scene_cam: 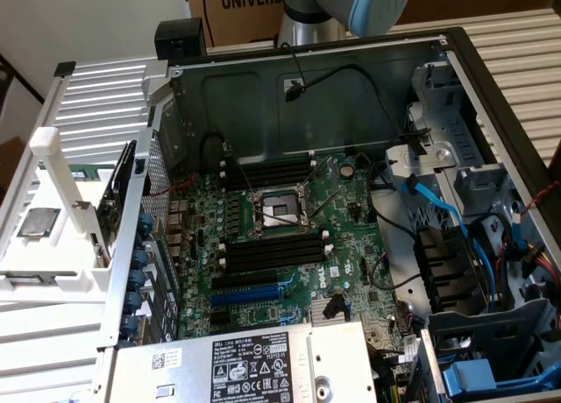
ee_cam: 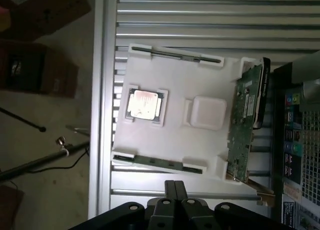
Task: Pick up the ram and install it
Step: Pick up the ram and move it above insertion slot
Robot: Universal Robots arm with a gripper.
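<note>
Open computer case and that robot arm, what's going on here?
The robot arm is working beside the open computer case. Its gripper hangs empty over a white tray next to the case, with the fingers together. It is nearest the ram stick, which stands on edge in the tray. A second stick and a processor chip also sit there. Nothing has been picked up yet.

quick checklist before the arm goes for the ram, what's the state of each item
1. Ram nearest the arm, seated in the white tray: ok.
2. Gripper carrying nothing: ok.
3. Gripper above the tray, close to that ram: ok.
4. Fingers open for a grasp: not ok, they look shut.
5. Memory slots on the board free of sticks: ok.
6. Slot end clips open: cannot tell.
</note>
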